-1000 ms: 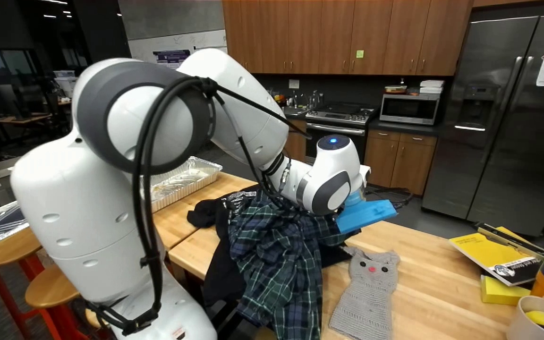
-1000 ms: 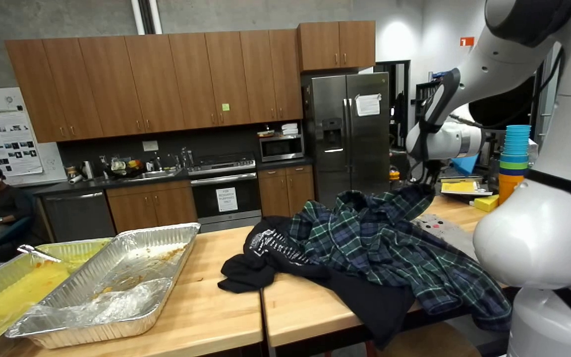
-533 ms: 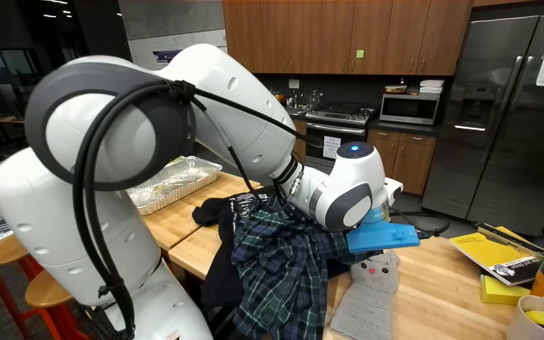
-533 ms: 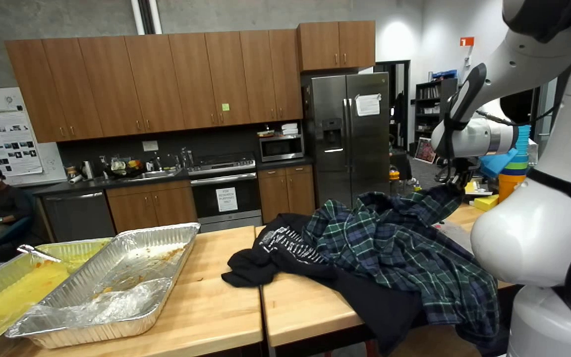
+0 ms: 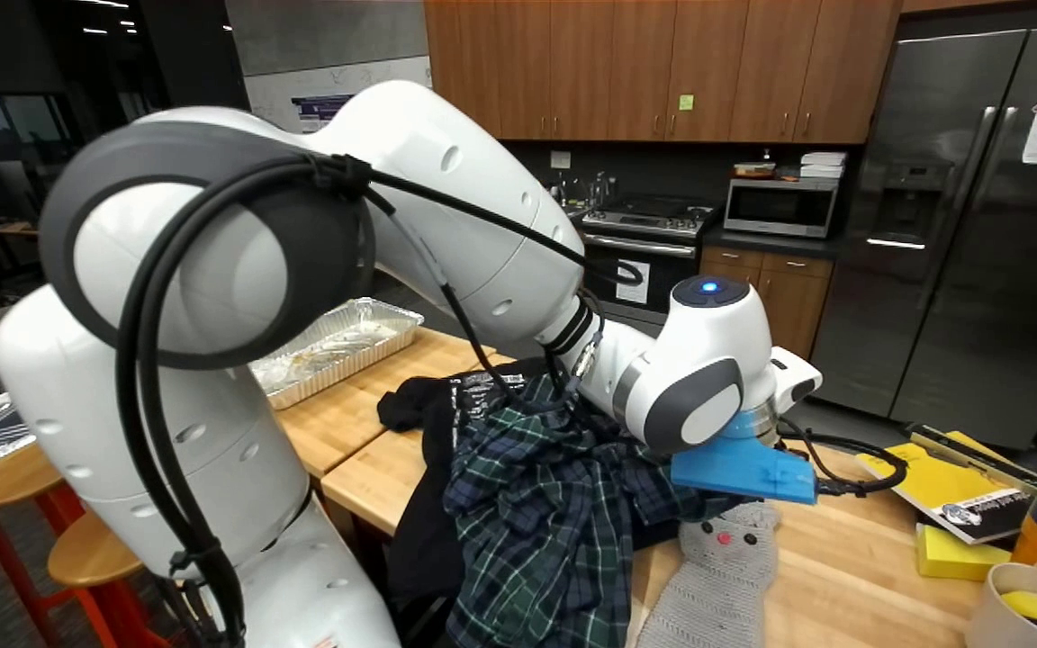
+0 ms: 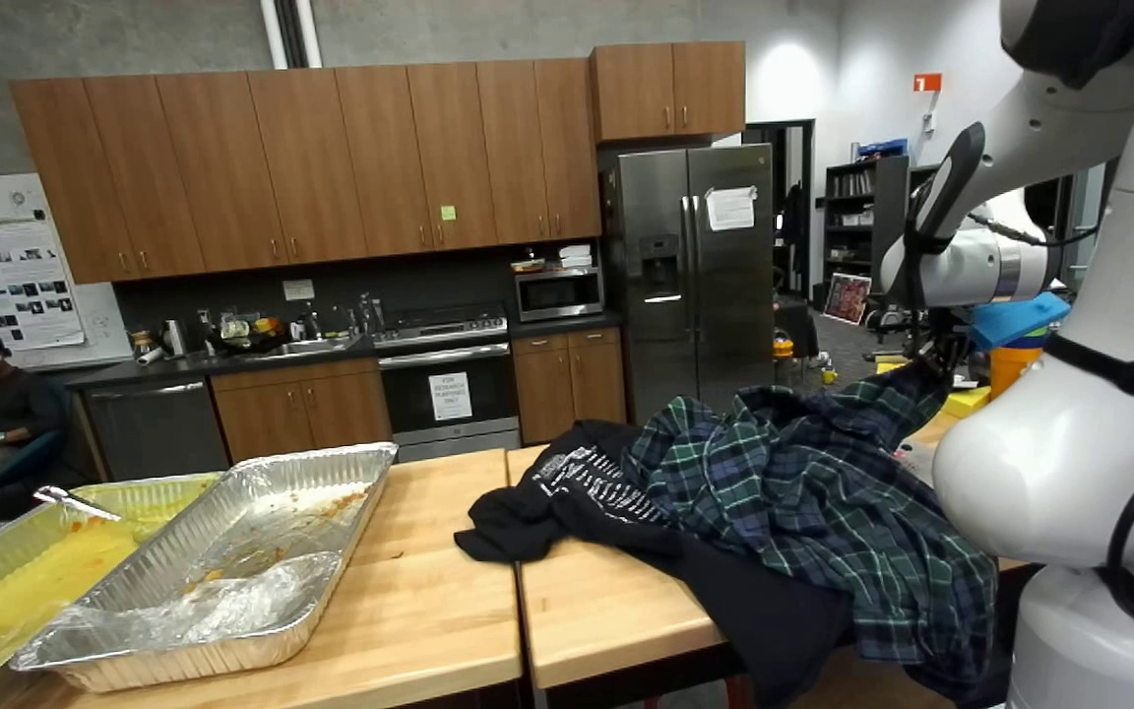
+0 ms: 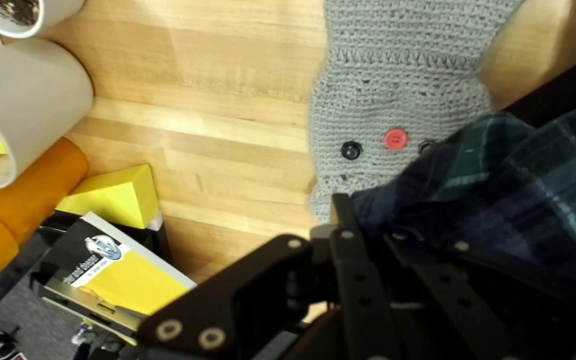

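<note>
Gripper (image 7: 368, 217) clamped on a raised end of shirt (image 6: 793, 492), above knit (image 5: 707, 594); rest heaped left of it, over near edge of table (image 5: 843, 576), both exterior views. Best moved slowly, pinch firm, high enough not to drag knit.

In an exterior view I see a long foil pan (image 6: 198, 662) beside a tray (image 6: 173, 489) of yellow food (image 6: 65, 571) and, farther back, a seated person (image 6: 6, 418). My wrist view shows a book (image 7: 138, 280) near a yellow box (image 7: 113, 197), with an orange cup (image 7: 48, 175) and a pale cup (image 7: 43, 90) close by. In both exterior views I have a microwave (image 5: 780, 207) between stove (image 5: 649, 216) and fridge (image 5: 960, 243).
</note>
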Motion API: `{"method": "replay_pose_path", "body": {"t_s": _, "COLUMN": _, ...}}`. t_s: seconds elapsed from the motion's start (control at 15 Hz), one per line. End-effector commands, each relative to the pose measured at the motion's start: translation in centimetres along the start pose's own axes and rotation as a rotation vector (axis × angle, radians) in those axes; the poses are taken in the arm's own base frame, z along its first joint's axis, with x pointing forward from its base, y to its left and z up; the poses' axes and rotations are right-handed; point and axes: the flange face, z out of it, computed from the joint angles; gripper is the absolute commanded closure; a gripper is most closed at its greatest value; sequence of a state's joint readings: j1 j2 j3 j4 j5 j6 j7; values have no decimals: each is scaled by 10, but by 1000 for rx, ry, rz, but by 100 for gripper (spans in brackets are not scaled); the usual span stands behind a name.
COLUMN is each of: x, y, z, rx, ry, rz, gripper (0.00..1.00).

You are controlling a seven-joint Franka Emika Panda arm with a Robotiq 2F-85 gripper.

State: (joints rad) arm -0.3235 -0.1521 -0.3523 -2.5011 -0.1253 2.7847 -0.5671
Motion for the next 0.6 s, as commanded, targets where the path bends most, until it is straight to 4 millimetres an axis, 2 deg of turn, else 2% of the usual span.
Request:
{"method": "replay_pose_path", "body": {"t_s": 0.0, "x": 21, "y": 23, "z": -8, "rx": -80, "ry": 14, "rz": 108, "gripper": 99}}
{"method": "replay_pose_path", "body": {"t_s": 0.53, "x": 78, "y": 38, "z": -32, "rx": -180, "ry": 13, "rz": 325, "gripper": 99}}
